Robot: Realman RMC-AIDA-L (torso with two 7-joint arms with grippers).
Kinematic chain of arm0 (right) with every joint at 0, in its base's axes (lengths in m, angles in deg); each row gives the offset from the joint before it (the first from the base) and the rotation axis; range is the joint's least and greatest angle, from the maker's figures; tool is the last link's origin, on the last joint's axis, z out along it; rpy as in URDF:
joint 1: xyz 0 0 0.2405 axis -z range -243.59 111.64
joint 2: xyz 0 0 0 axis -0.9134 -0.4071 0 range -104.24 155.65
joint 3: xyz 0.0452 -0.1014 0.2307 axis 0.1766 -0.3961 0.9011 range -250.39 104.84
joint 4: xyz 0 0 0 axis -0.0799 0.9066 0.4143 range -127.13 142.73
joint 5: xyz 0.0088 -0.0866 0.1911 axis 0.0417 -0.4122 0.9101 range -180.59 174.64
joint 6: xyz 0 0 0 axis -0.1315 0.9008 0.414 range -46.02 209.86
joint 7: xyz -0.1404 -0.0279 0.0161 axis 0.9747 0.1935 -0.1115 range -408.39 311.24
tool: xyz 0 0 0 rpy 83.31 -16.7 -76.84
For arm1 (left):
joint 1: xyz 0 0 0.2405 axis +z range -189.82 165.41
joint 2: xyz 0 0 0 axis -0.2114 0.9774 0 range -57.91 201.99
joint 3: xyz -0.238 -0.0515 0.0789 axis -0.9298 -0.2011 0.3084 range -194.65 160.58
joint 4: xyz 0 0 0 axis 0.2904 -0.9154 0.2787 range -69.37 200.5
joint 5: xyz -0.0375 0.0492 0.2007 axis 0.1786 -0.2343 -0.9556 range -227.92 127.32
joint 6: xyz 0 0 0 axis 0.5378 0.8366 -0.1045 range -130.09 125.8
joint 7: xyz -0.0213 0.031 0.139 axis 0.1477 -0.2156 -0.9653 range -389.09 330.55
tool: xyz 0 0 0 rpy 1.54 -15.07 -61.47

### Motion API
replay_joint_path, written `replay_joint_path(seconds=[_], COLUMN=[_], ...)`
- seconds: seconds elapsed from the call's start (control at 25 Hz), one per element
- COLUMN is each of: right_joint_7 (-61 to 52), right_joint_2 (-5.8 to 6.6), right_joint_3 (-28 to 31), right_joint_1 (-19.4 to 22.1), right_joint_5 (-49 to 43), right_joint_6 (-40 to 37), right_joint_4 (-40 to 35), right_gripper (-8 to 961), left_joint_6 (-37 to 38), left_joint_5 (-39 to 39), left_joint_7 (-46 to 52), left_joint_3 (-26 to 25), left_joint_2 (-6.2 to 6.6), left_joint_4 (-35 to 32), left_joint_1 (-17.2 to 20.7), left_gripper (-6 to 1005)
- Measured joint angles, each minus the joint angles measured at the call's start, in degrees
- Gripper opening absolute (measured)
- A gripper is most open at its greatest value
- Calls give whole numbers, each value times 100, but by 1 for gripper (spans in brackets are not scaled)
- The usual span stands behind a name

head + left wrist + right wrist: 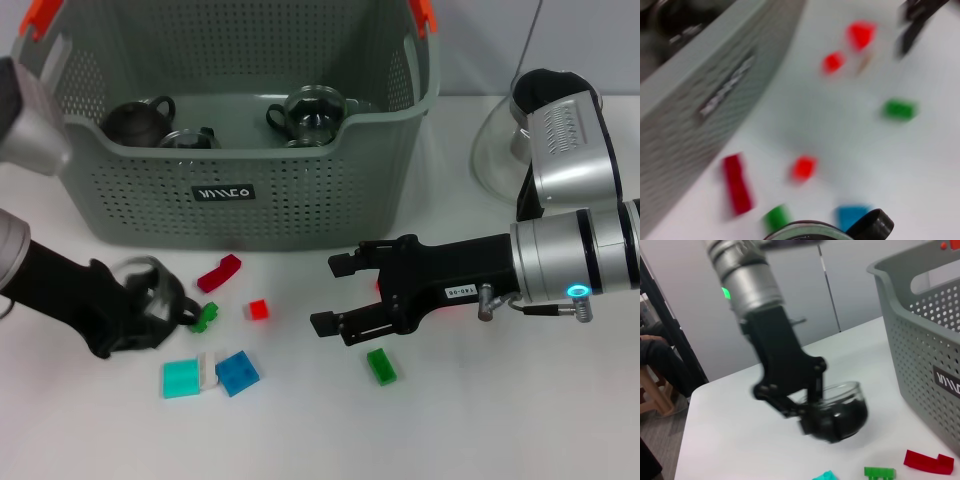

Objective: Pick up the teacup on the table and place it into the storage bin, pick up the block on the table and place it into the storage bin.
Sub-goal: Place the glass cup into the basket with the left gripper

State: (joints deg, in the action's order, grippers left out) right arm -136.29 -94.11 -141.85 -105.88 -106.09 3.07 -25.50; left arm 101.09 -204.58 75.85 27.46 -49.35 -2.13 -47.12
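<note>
- Gripping a dark glass teacup [150,290], the left end effector [140,310] hangs above the worktop [480,420] before the storage bin [240,190]
- Right end effector [335,295] hovers spread apart beside a green block [381,366]

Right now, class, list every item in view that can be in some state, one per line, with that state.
storage bin: upright on the table, holding several dark teacups
teacup: gripped by the left gripper, near the bin's front
left gripper: shut on the teacup
right gripper: open, empty, above the scattered blocks
green block: lying loose on the table
small red block: lying loose on the table
</note>
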Motion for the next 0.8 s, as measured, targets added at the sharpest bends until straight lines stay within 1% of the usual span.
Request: replay_joint_path(seconds=[0.04,0.12,0.16,0.2,0.36,0.4,0.48,0.56,0.72,0.8], right_joint_7=[0,-3,-7,-11,-14,-15,-35,-65,-77,-101], right_joint_2=[9,26,35,41,73,88,102,117,131,132], right_joint_3=[0,-5,-7,-7,-13,-12,-8,-18,-41,-29], right_joint_1=[0,8,16,29,80,83,85,85,84,84], right_joint_5=[-4,-14,-16,-17,-17,-17,-17,-17,-112,-172], right_joint_6=[-1,-4,-7,-10,-72,-93,-110,-118,-192,-211], right_joint_4=[0,0,-3,-8,-45,-39,-28,-25,-20,-28], right_gripper=[924,924,924,924,924,924,924,924,924,924], left_joint_6=[583,1124,1434,1434,1482,1464,1323,1070,361,-274], left_joint_5=[378,807,1303,1303,2278,2481,2914,3071,3012,2740], left_joint_7=[170,335,576,576,1263,1405,1641,1713,1755,1765], left_joint_3=[-234,-424,-578,-578,-635,-654,-745,-795,-730,-531], left_joint_2=[11,35,57,57,230,281,419,554,828,991], left_joint_4=[-30,-13,-12,-12,30,58,161,310,742,1115], left_joint_1=[-32,-65,-80,-80,-176,-241,-540,-858,-1497,-1798], left_gripper=[30,30,30,30,30,30,30,30,30,30])
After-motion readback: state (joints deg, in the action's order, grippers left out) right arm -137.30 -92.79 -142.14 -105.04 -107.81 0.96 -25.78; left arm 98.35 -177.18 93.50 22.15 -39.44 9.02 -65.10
